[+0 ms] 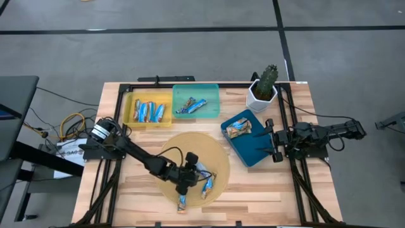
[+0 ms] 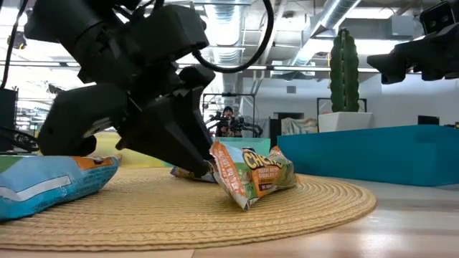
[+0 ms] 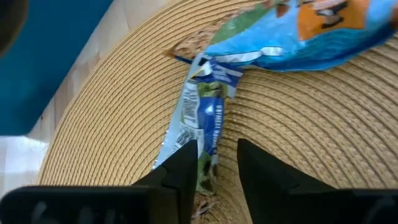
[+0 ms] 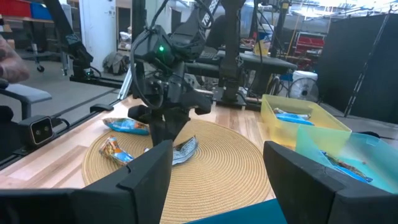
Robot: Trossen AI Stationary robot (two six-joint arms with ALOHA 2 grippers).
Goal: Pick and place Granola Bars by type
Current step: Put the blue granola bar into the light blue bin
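Left tool: I am pressing it down on the round woven straw mat at the near middle of the wooden surface; my fingers are standing a little apart, straddling the end of a crumpled blue-and-green wrapped granola bar. They are opening, not gripping it.

Right tool: I am holding it with fingers spread wide, over the right edge of the dark blue tray, clamped on nothing.

Bars on the mat: a bright blue wrapped bar is lying just right of my left tool; another blue bar is lying at the mat's near edge.

Sorted bars: several blue-and-tan bars are sitting in the yellow tray, a few in the teal tray, one in the dark blue tray.

Far right: a cactus in a white pot is standing.
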